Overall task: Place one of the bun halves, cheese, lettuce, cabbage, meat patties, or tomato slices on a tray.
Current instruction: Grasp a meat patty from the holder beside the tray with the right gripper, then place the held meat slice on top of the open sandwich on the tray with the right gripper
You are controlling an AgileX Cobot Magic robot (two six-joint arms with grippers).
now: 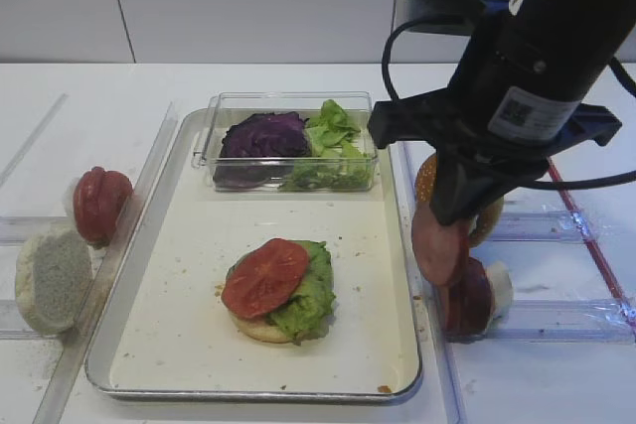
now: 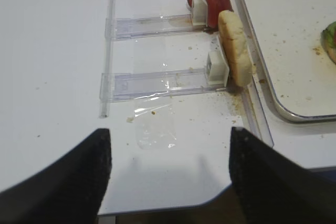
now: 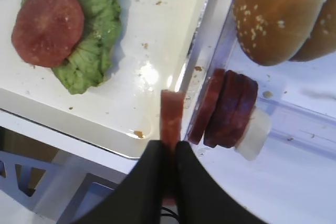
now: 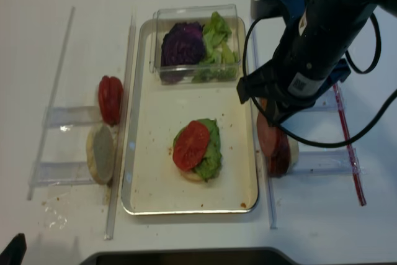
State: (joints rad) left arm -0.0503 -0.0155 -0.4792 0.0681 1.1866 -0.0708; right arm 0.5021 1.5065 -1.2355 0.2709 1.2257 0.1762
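- Pink-faced, brown-rimmed round meat patty [image 3: 171,109] hangs on edge, pinched between the closed jaws of the black right gripper [image 3: 169,148], above the right rim of the large silver metal tray [image 3: 157,145].
- Just beside it, more dark-rimmed patties [image 3: 226,109] stand in a clear rack, sesame-seeded golden bun halves [image 3: 275,14] beyond.
- On the tray, a red tomato slice [image 1: 264,276] tops ruffled green lettuce [image 1: 310,300].
- Black left gripper [image 2: 169,171] hovers with jaws spread apart, over the white table [image 2: 52,51].

White table [image 1: 298,86]; clear plastic box [image 1: 288,101]; clear rack rails [image 2: 152,80] at both sides
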